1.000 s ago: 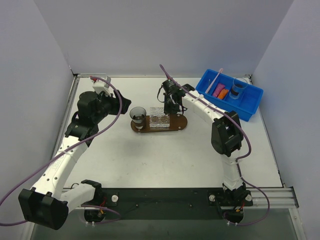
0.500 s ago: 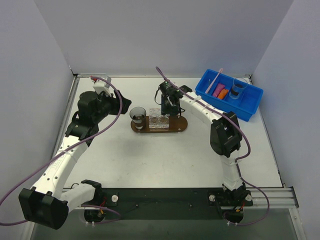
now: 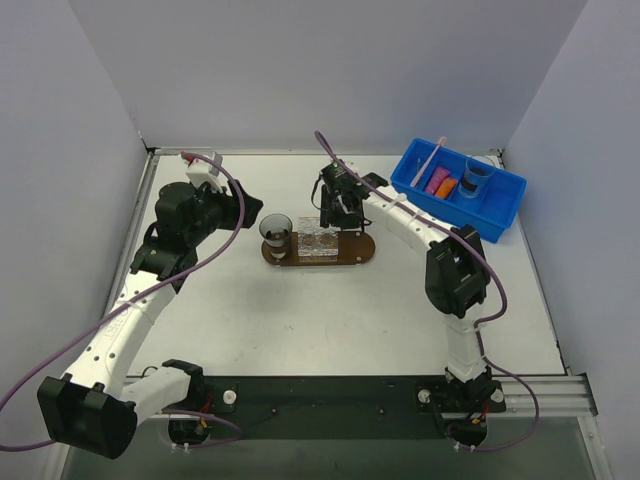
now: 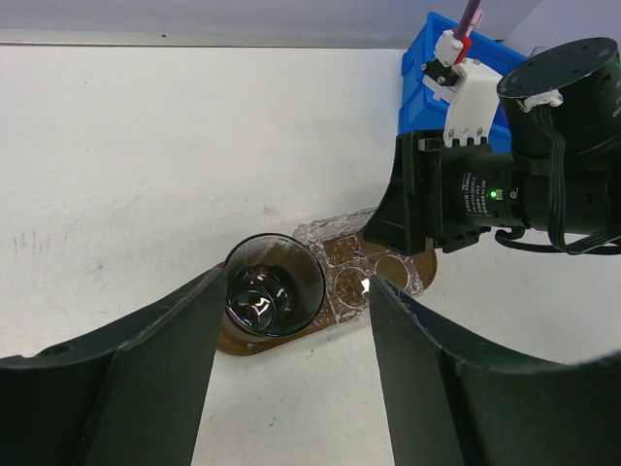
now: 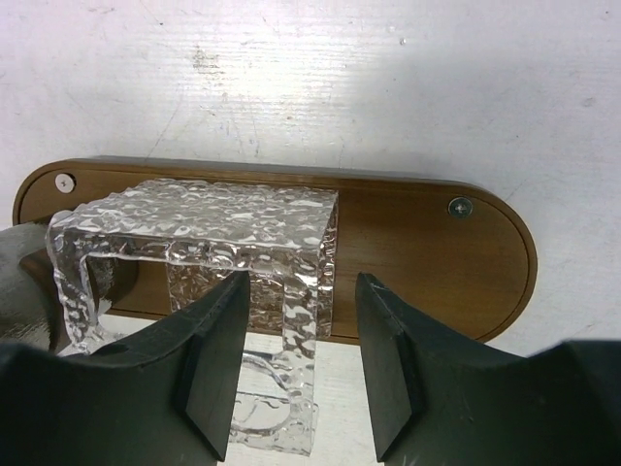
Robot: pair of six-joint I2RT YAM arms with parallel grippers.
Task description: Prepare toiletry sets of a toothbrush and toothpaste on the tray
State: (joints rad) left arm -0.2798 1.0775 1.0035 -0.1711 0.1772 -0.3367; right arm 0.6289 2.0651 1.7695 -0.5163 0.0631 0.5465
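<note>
In the upper right, we see the blue bin (image 3: 440, 203) holding the thin pale-pink toothbrush (image 3: 432, 157), the magenta toothpaste (image 3: 436, 181), the orange toothpaste (image 3: 447, 187) and a small cup (image 3: 477, 178). At centre, the dark-brown tray (image 3: 362, 247) carries a dark glass (image 3: 276, 231) and a clear holder (image 3: 320, 238). The right gripper (image 5: 303, 283) is released over the holder. The left gripper (image 4: 296, 320) is spread wide and grasps nothing.

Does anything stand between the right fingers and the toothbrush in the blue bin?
Nothing visible does. The right fingers hang open over the tray; the toothbrush lies uncovered in the blue bin, bare table between.
</note>
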